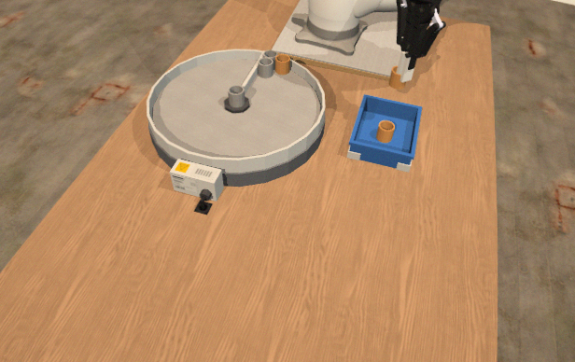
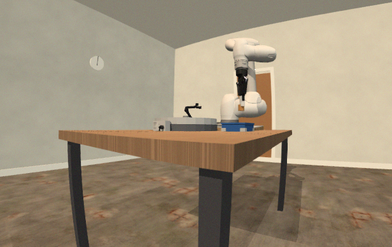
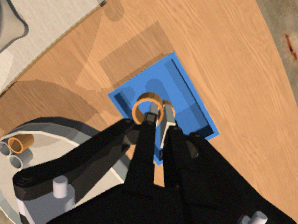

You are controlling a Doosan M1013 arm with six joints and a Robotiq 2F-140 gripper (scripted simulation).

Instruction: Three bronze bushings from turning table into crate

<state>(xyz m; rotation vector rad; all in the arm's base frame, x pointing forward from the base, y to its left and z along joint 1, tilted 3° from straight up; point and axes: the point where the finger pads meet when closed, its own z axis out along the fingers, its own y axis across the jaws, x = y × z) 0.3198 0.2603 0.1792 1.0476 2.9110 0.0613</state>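
My gripper point(image 1: 404, 70) is shut on the wall of a bronze bushing point(image 1: 396, 77) and holds it in the air above the blue crate point(image 1: 385, 131). In the wrist view the held bushing point(image 3: 147, 110) hangs over the crate. In the exterior view the gripper point(image 2: 241, 102) is well above the crate point(image 2: 238, 127). One bronze bushing point(image 1: 385, 131) stands upright inside the crate. On the turning table point(image 1: 236, 111) one bronze bushing point(image 1: 283, 63) stands at the far rim, next to two grey bushings point(image 1: 265, 66). Another grey bushing point(image 1: 236, 96) stands on the hub at the centre.
A white control box point(image 1: 196, 179) with a black knob sits at the front of the turning table. The robot's base plate point(image 1: 340, 37) lies at the far end of the wooden table. A small black arm point(image 2: 191, 108) stands beyond the turning table.
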